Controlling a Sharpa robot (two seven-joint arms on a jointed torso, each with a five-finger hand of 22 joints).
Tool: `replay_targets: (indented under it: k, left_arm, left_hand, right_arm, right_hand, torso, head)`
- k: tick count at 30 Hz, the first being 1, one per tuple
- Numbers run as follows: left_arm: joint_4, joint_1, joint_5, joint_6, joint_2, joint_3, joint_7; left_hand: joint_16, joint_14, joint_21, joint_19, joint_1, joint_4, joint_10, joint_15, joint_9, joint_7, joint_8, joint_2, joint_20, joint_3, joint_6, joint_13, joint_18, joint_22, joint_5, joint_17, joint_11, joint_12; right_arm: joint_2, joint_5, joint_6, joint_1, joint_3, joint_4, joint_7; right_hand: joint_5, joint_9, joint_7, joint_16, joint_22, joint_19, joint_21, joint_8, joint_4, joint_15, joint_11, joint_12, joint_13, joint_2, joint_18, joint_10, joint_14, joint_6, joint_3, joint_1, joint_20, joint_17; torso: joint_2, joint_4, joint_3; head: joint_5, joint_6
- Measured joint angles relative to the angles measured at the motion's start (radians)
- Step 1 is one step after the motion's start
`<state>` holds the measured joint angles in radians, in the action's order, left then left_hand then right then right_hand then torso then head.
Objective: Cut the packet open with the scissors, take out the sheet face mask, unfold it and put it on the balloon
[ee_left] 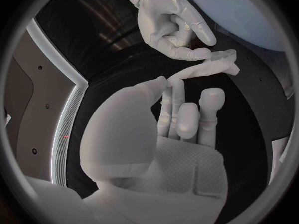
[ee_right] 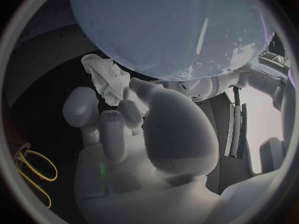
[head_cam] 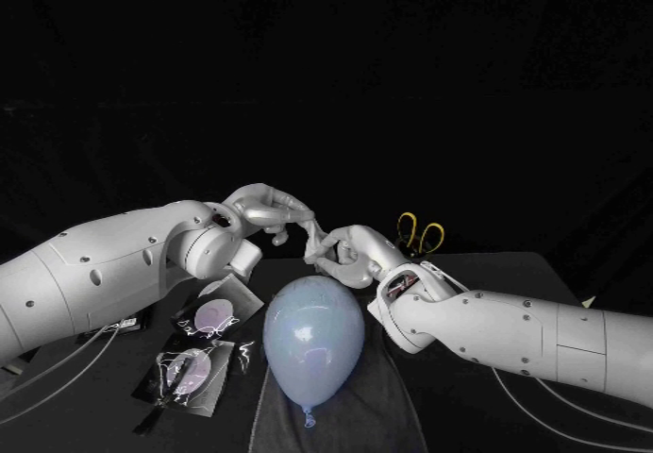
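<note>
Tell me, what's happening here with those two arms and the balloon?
The robot's left hand and right hand meet above the far end of the pale blue balloon, pinching a crumpled white sheet mask between them. The mask is bunched up, not yet spread on the balloon. The yellow-handled scissors stand upright on the table behind the right arm, and two packets lie beside the balloon on the left arm's side.

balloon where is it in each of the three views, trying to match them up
Head view: the balloon lies mid-table, just nearer the camera than the right hand.
Left wrist view: the balloon is a pale blue curve at the circle's rim, beyond the right hand.
Right wrist view: the balloon is a big blue dome past that hand's fingers.
Shared landmark: the right hand, holding the crumpled sheet mask.
</note>
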<state>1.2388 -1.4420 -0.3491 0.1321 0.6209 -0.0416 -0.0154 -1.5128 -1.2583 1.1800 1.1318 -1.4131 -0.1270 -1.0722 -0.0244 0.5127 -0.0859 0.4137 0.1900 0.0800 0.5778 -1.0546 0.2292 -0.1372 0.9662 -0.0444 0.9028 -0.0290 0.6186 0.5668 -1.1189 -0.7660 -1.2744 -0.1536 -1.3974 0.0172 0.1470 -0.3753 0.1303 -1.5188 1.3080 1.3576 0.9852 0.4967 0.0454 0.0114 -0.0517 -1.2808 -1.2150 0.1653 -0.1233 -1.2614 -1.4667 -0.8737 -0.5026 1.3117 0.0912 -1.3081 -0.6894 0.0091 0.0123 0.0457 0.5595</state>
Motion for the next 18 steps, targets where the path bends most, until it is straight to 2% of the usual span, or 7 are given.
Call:
replay_targets:
  k: [8, 18]
  left_arm:
    - [-0.001, 0.0, 0.0, 0.001, 0.001, 0.0, -0.001]
    - [0.005, 0.0, 0.0, 0.001, 0.002, 0.0, -0.003]
  left_hand:
    - [0.0, 0.0, 0.0, 0.0, 0.003, 0.0, 0.0, 0.0, 0.0, -0.001, 0.0, 0.003, 0.0, 0.0, -0.001, 0.0, 0.0, 0.0, 0.0, 0.0, 0.0, 0.0]
    - [0.0, 0.0, 0.0, 0.0, 0.003, -0.003, 0.0, 0.0, 0.0, -0.002, 0.0, 0.003, 0.0, 0.003, -0.002, -0.001, 0.0, 0.0, 0.0, 0.0, 0.0, 0.0]
  right_arm:
    - [-0.01, -0.04, -0.013, 0.003, 0.0, 0.018, 0.022]
    - [-0.021, -0.078, -0.055, 0.005, 0.0, 0.037, 0.049]
  right_hand:
    - [-0.004, 0.011, 0.0, 0.0, 0.0, 0.003, -0.007, -0.017, 0.0, 0.002, 0.0, 0.008, 0.016, 0.023, 0.0, 0.0, -0.002, 0.0, 0.0, -0.023, -0.003, 0.001]
    - [-0.022, 0.017, 0.004, 0.001, 0.0, 0.003, -0.012, -0.021, 0.0, 0.001, -0.004, 0.008, 0.017, 0.025, 0.002, 0.004, -0.001, 0.004, 0.0, -0.034, -0.003, 0.001]
  torso:
    - [0.0, 0.0008, 0.0002]
    - [0.0, 0.0006, -0.0001]
  head:
    - [0.003, 0.0]
    - [0.002, 0.002]
